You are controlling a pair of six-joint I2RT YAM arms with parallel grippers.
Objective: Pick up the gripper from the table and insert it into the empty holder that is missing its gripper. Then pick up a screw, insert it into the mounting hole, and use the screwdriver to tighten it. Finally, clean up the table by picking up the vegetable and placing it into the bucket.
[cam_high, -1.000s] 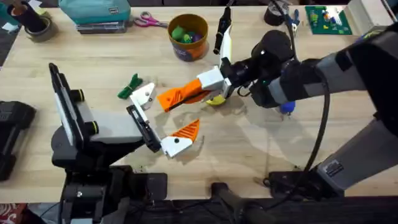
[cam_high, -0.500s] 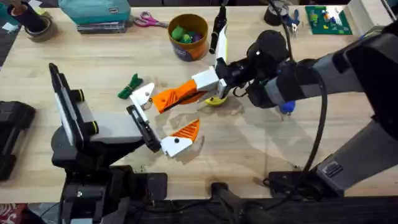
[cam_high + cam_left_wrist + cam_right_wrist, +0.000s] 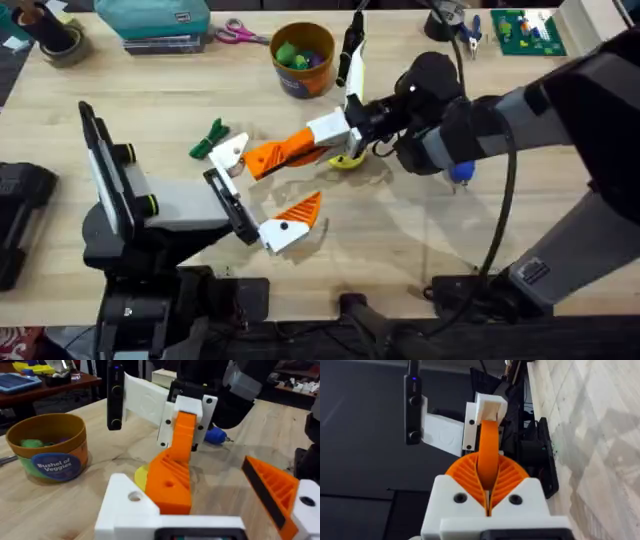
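Note:
My right gripper reaches across the table, shut on the orange ribbed gripper. Its free end sits against the empty white holder on my left gripper. In the left wrist view the gripper lies beside the holder; I cannot tell whether it is seated. My left gripper stands open, its other mount carrying an orange finger. The green vegetable lies just beyond the holder. The bucket stands behind. The blue screwdriver peeks from under the right arm. No screw is discernible.
A yellow disc lies under the right gripper. Scissors, a teal case and a tape roll line the far edge. A green circuit board sits at the far right.
My right gripper has carried the orange gripper a little to the left, closer against the holder. The left arm has held still.

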